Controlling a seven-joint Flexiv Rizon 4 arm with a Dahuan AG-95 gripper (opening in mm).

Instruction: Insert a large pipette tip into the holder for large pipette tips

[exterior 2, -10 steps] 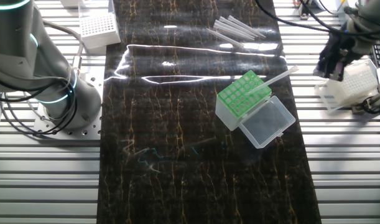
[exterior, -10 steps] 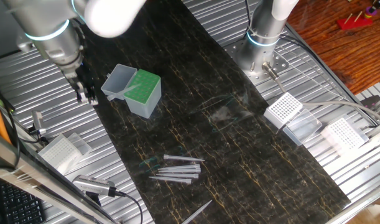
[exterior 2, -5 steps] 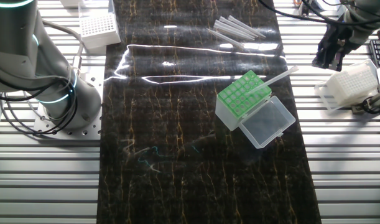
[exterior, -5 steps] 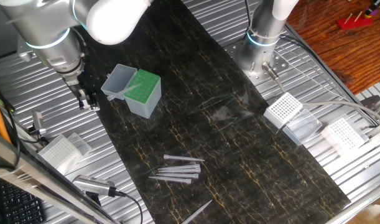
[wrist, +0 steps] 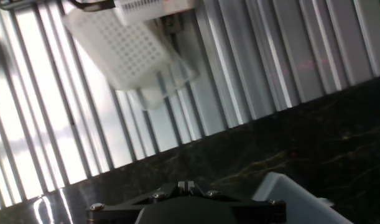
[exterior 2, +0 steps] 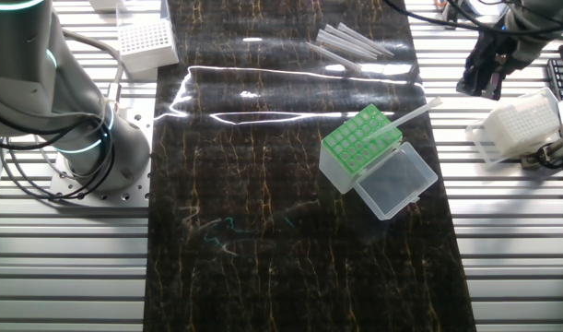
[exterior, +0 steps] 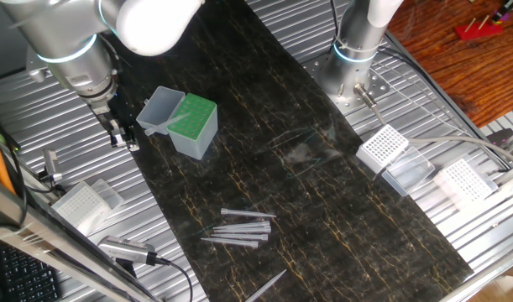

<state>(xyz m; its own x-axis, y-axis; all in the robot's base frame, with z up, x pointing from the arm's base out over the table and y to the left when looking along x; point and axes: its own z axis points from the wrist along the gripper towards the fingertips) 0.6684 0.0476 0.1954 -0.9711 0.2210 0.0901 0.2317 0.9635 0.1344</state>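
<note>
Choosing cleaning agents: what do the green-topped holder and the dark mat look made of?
The holder looks plastic: opaque matte green perforated top, translucent body, clear hinged lid. The mat looks like a glossy, marble-patterned sheet, probably vinyl or laminate, as it mirrors the lights.

No readable text or labels anywhere

On the dark mat point(exterior 2: 263, 184), the holder for large pipette tips point(exterior 2: 359, 143) sits centre-right; loose pipette tips point(exterior 2: 355, 44) lie at its 12 o'clock, a white-grid rack point(exterior 2: 525, 124) at 3 o'clock.
</note>
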